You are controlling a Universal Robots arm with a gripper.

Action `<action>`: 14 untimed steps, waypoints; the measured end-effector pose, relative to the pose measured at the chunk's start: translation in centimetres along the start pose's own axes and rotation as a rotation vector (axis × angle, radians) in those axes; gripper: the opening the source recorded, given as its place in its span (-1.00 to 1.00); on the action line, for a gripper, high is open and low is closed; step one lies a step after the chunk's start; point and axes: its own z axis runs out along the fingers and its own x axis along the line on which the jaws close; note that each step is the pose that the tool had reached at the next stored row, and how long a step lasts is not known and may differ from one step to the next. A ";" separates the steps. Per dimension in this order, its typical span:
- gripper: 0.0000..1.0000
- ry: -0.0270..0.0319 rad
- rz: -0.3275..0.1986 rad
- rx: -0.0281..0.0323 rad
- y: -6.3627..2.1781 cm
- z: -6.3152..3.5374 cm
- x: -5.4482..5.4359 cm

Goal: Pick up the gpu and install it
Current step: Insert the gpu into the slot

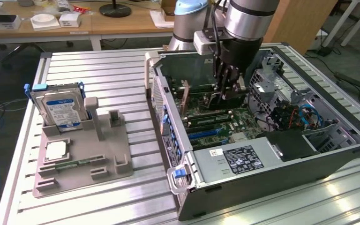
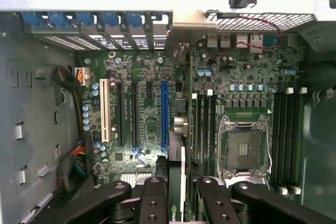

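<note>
Black fingers point(image 2: 157, 203) of the tool point(image 1: 228, 89) sit partly closed on the gpu point(image 2: 177, 182), gripped edge-on so its lower edge faces the motherboard point(image 2: 147, 124) slots, inside the open computer case point(image 1: 243, 187). Hard drive point(image 1: 60, 110) stays parked on the surface's holder point(image 1: 83, 161).

Open computer case point(image 1: 280, 173) top admits entry; drive cage point(image 1: 273, 79) and case walls crowd the motherboard point(image 2: 142, 124)

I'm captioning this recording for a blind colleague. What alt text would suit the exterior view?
A robot arm's end effector reaches down into an open computer case lying on a slatted metal table, holding a dark gpu upright over the motherboard. At the exterior view's left, a grey holder carries a blue-labelled hard drive.
</note>
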 end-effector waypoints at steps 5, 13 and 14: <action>-0.48 -0.0002 -0.018 -0.0019 0.02 0.82 0.0; -0.48 0.0000 -0.020 -0.0040 0.01 1.39 0.9; -0.48 -0.0001 -0.020 -0.0040 0.01 1.44 1.0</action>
